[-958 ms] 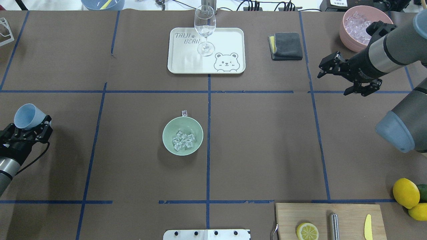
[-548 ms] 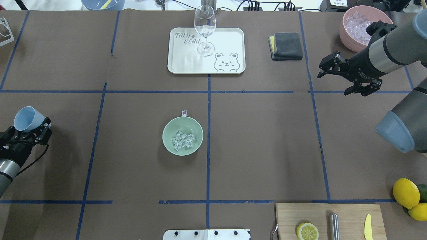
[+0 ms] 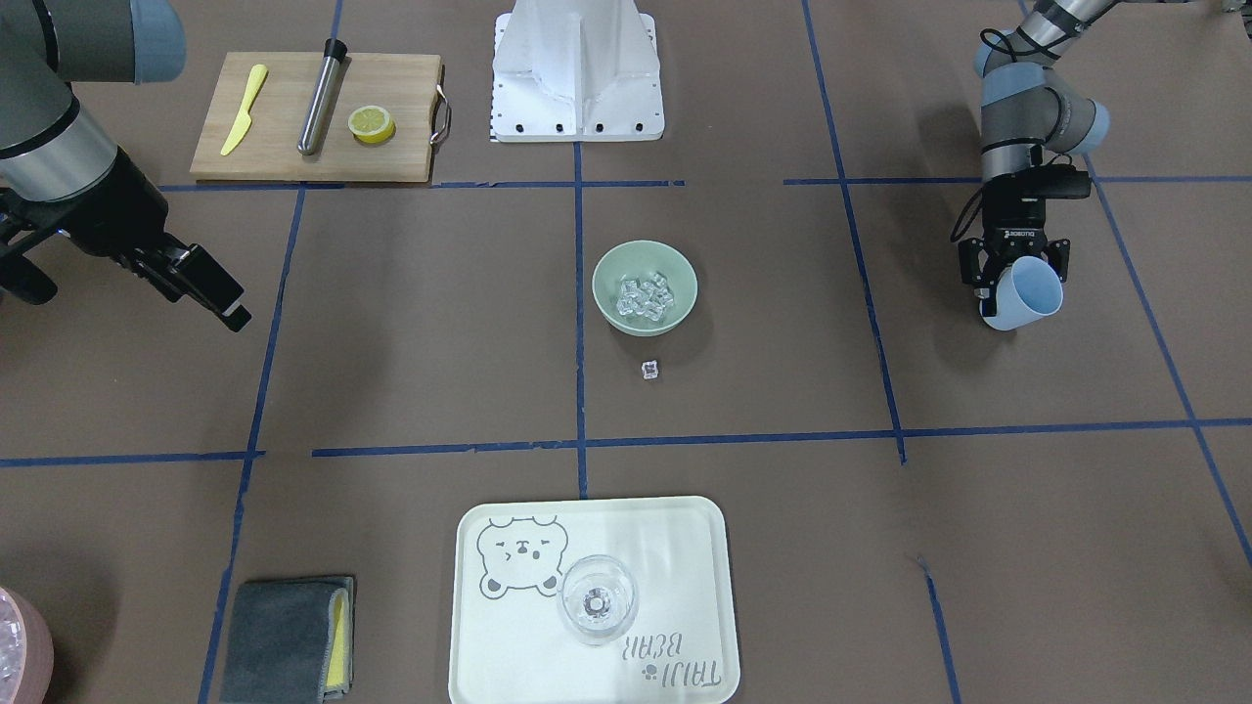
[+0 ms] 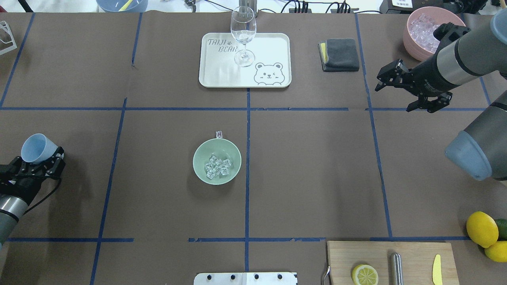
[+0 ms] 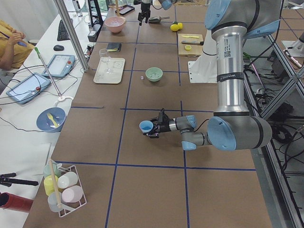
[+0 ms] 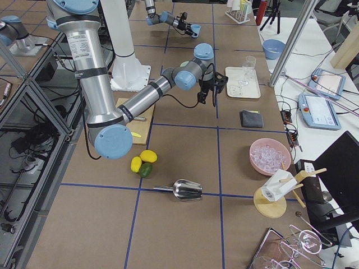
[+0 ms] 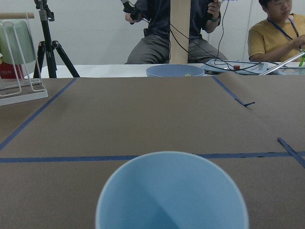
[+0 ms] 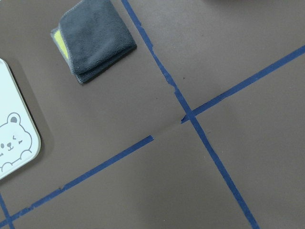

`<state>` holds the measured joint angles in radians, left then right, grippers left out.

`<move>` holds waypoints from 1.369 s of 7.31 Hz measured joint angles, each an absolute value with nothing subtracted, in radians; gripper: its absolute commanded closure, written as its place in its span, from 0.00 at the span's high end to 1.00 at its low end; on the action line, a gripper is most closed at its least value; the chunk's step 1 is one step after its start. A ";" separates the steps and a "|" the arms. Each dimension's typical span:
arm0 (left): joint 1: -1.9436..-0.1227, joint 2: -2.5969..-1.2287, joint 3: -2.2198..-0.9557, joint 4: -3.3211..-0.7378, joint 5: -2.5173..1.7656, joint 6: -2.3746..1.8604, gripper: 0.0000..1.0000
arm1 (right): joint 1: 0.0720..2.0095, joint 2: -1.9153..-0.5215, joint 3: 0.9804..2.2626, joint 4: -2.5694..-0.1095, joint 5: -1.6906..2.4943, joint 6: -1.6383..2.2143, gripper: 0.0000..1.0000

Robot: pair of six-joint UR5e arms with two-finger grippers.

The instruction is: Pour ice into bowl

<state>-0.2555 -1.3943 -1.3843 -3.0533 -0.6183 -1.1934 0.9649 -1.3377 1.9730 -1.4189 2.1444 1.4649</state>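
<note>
The sage-green bowl [image 4: 199,155] stands near the table's middle with several clear ice cubes [image 4: 217,166] in it; it also shows in the front view [image 3: 607,277] with the ice [image 3: 646,296]. One stray cube [image 4: 218,134] lies on the table just beyond the bowl's far rim. My left gripper [image 4: 39,161] is at the far left, well apart from the bowl, shut on a light blue cup [image 4: 36,148] that is tilted. The cup's inside [image 7: 171,195] looks empty. My right gripper [image 4: 394,97] is open and empty at the far right.
A pink container [image 4: 408,39] of ice stands at the back right, behind the right arm. A grey cloth [image 4: 340,54] lies beside a white tray [image 4: 273,47] with a wine glass [image 4: 243,35]. A cutting board [image 4: 340,257] and lemons [image 4: 482,228] are at the front right.
My left gripper has moved a little back toward the robot's side with the blue cup. My right gripper has shifted slightly away from the robot. The bowl and ice have not moved.
</note>
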 measured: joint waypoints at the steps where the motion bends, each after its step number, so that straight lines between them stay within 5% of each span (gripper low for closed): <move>1: -0.249 -1.394 -1.384 -3.053 -0.617 -1.193 0.43 | 0.965 -1.338 1.974 -1.419 2.145 1.465 1.00; 2: -0.246 -1.394 -1.384 -3.053 -0.617 -1.191 0.98 | 0.966 -1.338 1.975 -1.419 2.146 1.465 1.00; 10: -0.243 -1.322 -1.455 -3.058 -0.697 -1.174 1.00 | 0.965 -1.337 1.973 -1.419 2.146 1.467 1.00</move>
<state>-0.2432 -1.3225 -1.4553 -3.0580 -0.6967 -1.1739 0.9651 -1.3372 1.9734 -1.4189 2.1461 1.4675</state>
